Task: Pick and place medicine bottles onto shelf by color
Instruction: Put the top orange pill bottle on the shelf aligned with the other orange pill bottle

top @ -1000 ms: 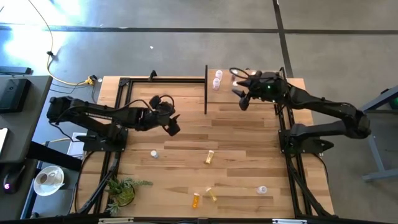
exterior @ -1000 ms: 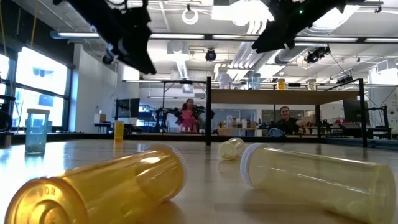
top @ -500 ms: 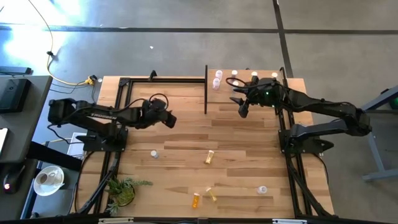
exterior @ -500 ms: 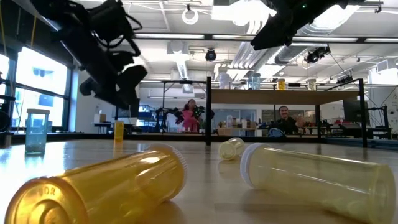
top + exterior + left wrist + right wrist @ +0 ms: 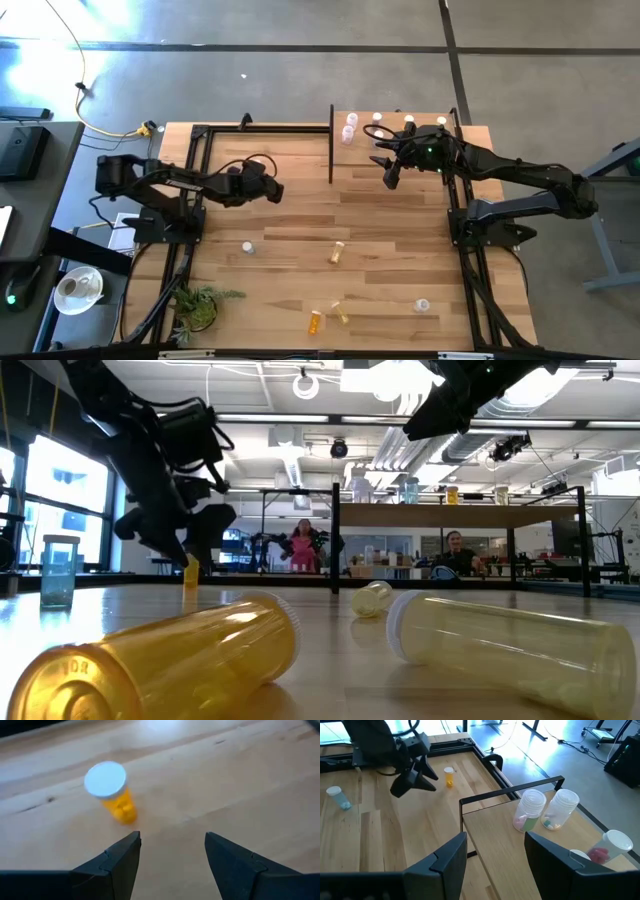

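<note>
An upright orange medicine bottle (image 5: 111,790) with a white cap stands on the table just ahead of my left gripper (image 5: 172,845). That gripper is open, low over the table and slanting down, with nothing between its fingers; the bottle also shows in the low view (image 5: 190,570). My right gripper (image 5: 495,845) hangs open high above the near edge of the shelf (image 5: 420,155). Several capped bottles (image 5: 530,810) stand along the shelf's far side. Both grippers show from above, the left gripper (image 5: 270,190) and the right gripper (image 5: 390,175).
A grey-teal bottle (image 5: 247,247) stands upright on the table. A yellow bottle (image 5: 337,252), an orange bottle (image 5: 316,321), another yellow one (image 5: 341,313) and a clear one (image 5: 421,304) are nearer the front. A plant (image 5: 197,305) sits at the front left. Black posts (image 5: 331,145) edge the shelf.
My left gripper has come down from high above the table to just over it, toward the orange bottle, and has rolled about its own axis. It has stayed open.
</note>
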You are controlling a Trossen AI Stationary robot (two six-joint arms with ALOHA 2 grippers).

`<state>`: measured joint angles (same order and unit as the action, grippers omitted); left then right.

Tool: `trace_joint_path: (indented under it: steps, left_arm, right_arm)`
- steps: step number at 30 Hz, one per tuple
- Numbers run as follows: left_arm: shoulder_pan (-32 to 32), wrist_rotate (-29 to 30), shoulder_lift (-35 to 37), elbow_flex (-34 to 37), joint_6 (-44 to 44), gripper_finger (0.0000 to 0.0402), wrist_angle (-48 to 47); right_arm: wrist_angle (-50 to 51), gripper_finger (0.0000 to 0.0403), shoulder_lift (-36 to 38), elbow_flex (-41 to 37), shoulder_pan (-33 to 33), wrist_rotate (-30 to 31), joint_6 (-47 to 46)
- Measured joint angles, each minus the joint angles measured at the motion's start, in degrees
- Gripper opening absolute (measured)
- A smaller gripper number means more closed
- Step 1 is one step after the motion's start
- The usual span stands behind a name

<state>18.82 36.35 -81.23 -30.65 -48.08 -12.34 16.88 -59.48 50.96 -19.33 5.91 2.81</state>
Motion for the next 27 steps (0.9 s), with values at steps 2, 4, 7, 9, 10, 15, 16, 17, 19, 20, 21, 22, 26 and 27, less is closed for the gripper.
trace_joint_path:
  steps: [2, 4, 7, 9, 10, 15, 16, 17, 19, 20, 21, 22, 26, 27]
  left_arm:
    - [0.53, 1.55, -1.00, 0.00, -1.20, 0.0211, 0.21]
    - [1.37, 2.86, -1.82, 0.00, -1.76, 0.0211, 0.27]
    - [2.97, 2.90, -3.11, 0.00, -3.50, 0.0211, 0.23]
    - [3.90, 3.21, -4.20, -0.01, -3.84, 0.0211, 0.54]
    - [4.44, 3.21, -4.71, 0.00, -3.83, 0.0211, 0.78]
    - [6.86, 3.36, -7.91, -0.02, -2.94, 0.0211, 5.03]
    - [7.26, 3.33, -8.54, -0.02, -2.46, 0.0211, 6.23]
    - [7.71, 3.35, -9.20, -0.04, -2.17, 0.0211, 7.08]
    - [8.62, 3.33, -10.38, -0.04, -1.02, 0.0211, 8.40]
    - [9.06, 3.34, -10.89, -0.04, -0.81, 0.0211, 8.89]
    - [9.45, 3.32, -11.31, -0.04, -0.80, 0.0211, 9.17]
    - [9.78, 3.29, -11.73, -0.04, -0.81, 0.0211, 9.20]
    - [10.15, 3.55, -12.53, -0.13, -0.80, 0.0210, 9.47]
    - [10.15, 3.50, -12.53, -0.13, -0.80, 0.0208, 9.47]
  right_arm:
    - [0.00, 0.0191, 0.00, 0.00, 0.00, 0.00, 0.00]
    - [-0.02, 0.0191, 0.00, 0.00, 0.00, 0.00, 0.00]
    - [0.00, 0.0191, 0.00, 0.00, 0.00, 0.00, 0.00]
    - [0.00, 0.0191, 0.00, 0.00, 0.00, 0.00, 0.00]
    - [0.00, 0.0191, 0.00, 0.00, 0.00, 0.00, 0.00]
    - [0.00, 0.0191, 0.00, 0.02, 0.00, 0.00, 0.00]
    - [0.00, 0.0191, 0.00, 0.02, 0.00, -0.02, 0.00]
    - [0.00, 0.0191, -0.02, 0.02, 0.00, -0.02, 0.00]
    - [0.00, 0.0191, -0.02, 0.02, 0.00, -0.02, 0.00]
    - [0.00, 0.0191, -0.01, 0.02, 0.00, -0.02, 0.00]
    - [0.00, 0.0191, -0.02, 0.02, 0.00, -0.02, 0.00]
    - [0.00, 0.0191, -0.02, 0.02, 0.00, -0.02, 0.00]
    - [-0.02, 0.0191, -0.02, 0.02, 0.00, -0.02, 0.00]
    - [0.00, 0.0191, -0.02, 0.02, 0.00, -0.02, 0.00]
